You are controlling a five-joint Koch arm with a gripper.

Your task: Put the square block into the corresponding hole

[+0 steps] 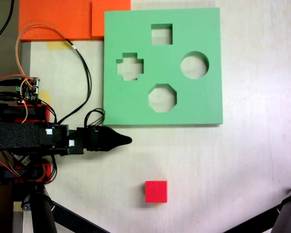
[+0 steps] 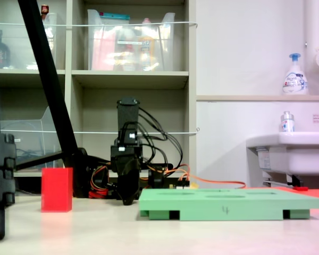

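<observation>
The red cube point(image 1: 156, 191) sits alone on the table, near its front edge. The gripper point(image 1: 121, 140), fingers together, holds nothing. Next it must open, reach the cube, then carry it to the square hole point(image 1: 161, 34) in the green board point(image 1: 203, 97).

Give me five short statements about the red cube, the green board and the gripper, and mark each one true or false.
1. The square block sits inside the square cutout. False: it rests on the table, apart from the green foam board, and the square cutout is empty.
2. The board has four cutouts: square, cross, round and octagonal. True.
3. The gripper holds the block. False: it holds nothing, and the block lies clear of it, lower in the first exterior view.
4. In the second exterior view, the block stands to the left of the board. True.
5. The orange foam sheets lie on top of the board. False: they lie beside its upper left corner in the first exterior view.
</observation>
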